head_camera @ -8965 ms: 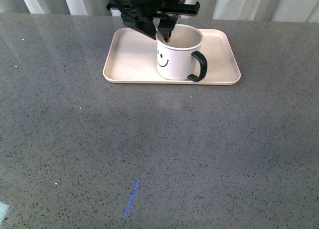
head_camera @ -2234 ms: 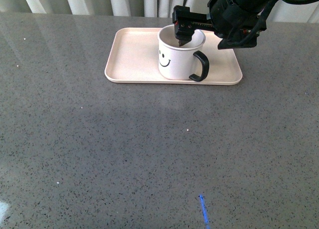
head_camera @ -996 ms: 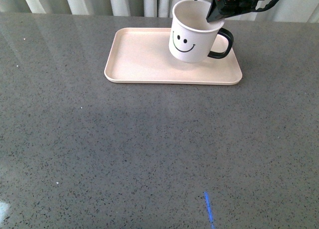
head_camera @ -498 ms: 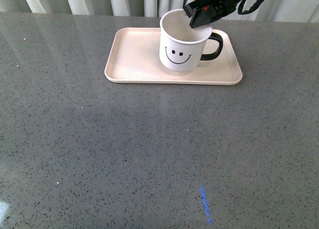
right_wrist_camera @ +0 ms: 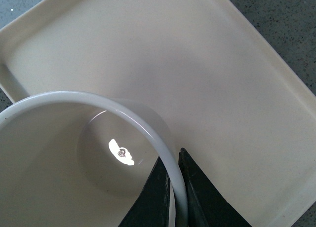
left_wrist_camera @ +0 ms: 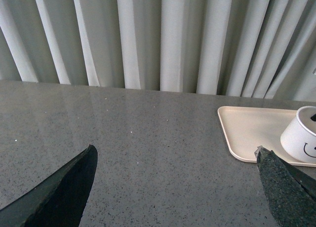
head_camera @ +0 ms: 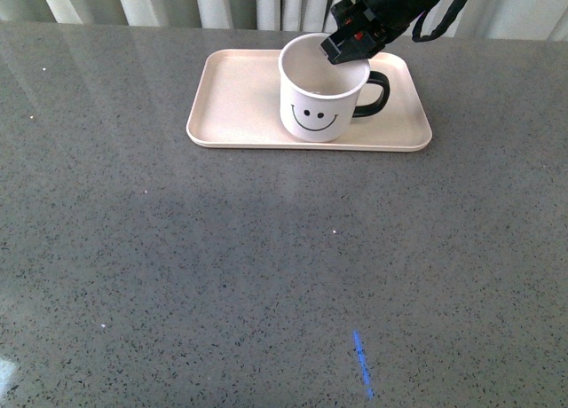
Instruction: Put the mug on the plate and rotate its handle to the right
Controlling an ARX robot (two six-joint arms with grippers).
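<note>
Front view down across table [head_camera: 266,266], left wrist low toward curtains [left_wrist_camera: 168,39], right wrist tight over mug [right_wrist_camera: 69,168], plate [head_camera: 240,98] in all

The right claw [head_camera: 349,51] straddles the far right rim of the mug [head_camera: 321,102], one finger inside the wall and one outside. The mug stands under it on the plate [head_camera: 238,98], right of the plate's middle. The handle [head_camera: 374,92] juts out just below and right of the claw. Most of the plate spreads to the claw's left, on the tabletop [head_camera: 266,266], which stretches out in front of the claw
</note>
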